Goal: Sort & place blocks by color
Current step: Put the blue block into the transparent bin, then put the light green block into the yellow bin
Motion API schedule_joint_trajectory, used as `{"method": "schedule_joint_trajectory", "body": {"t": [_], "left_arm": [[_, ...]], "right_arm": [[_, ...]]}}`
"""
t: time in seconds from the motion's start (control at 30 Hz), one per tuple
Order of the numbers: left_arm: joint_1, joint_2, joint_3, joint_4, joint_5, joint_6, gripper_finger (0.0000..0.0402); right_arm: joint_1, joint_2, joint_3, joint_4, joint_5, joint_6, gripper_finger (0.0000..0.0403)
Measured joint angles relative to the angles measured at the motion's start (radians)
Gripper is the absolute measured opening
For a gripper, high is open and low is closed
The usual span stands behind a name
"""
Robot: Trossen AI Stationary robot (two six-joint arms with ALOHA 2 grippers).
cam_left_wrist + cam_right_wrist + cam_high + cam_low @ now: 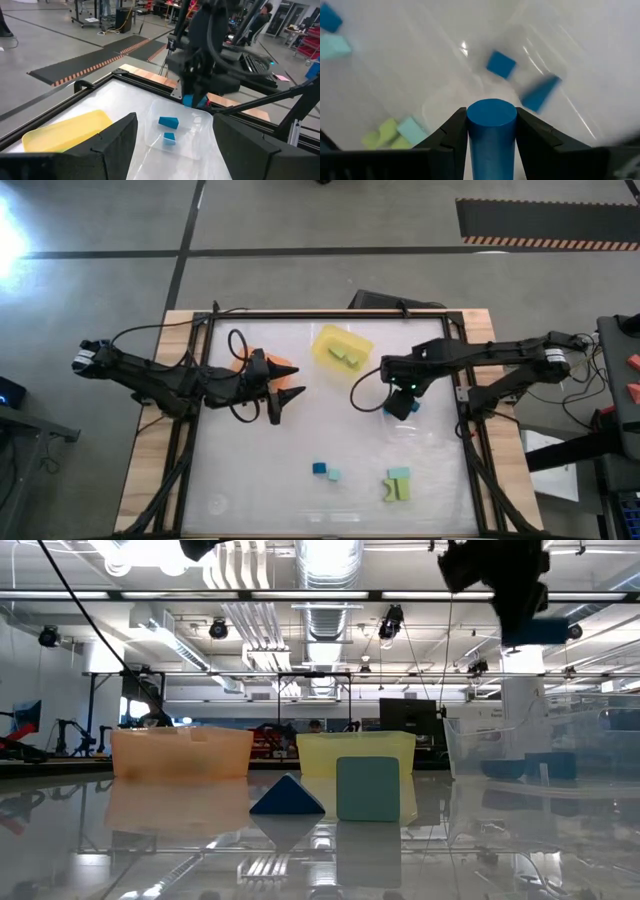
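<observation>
The right gripper (491, 145) is clamped on a blue cylinder (491, 135), one finger on each side, and hangs above the clear tray (192, 131) at about 3 o'clock on the table (250, 480). In the low view the cylinder (535, 632) sits high over that tray (545, 745). Two blue blocks lie inside the tray, a cube (500, 64) and a wedge (540, 92), a little apart.

The left gripper (275, 395) waits at about 9 o'clock, beside the orange tray (283, 368), its fingers (117, 137) spread wide with nothing between them.

The yellow tray (343, 347) lies at about 12 o'clock and holds two yellow-green blocks (347, 357).

Loose on the table toward 6 o'clock, a blue block (318, 469) sits close to a teal block (333, 475). Nearby, toward 5 o'clock, a teal block (399, 475) lies against two yellow-green pieces (396, 492). In the low view the blue one shows as a wedge (287, 796) just beside a teal cube (368, 789).
</observation>
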Motion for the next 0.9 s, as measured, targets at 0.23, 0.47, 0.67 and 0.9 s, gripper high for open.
{"method": "schedule_joint_trajectory", "body": {"t": [0.23,0.47,0.67,0.9], "left_arm": [[0.0,0.0,0.0,0.0,0.0,0.0,0.0245],[0.0,0.0,0.0,0.0,-0.001,0.0,0.0245],[0.0,0.0,0.0,-0.001,-0.001,0.0,0.0245],[0.0,0.0,0.0,-0.001,-0.001,0.0,0.0245]], "right_arm": [[0.008,0.001,-0.193,0.264,-0.019,-0.038,0.0121],[0.015,0.0,-0.361,0.34,-0.049,-0.006,0.0121],[0.015,0.0,-0.425,0.422,-0.049,0.036,0.0159],[0.015,0.0,-0.423,0.424,-0.047,0.048,0.0198]]}}
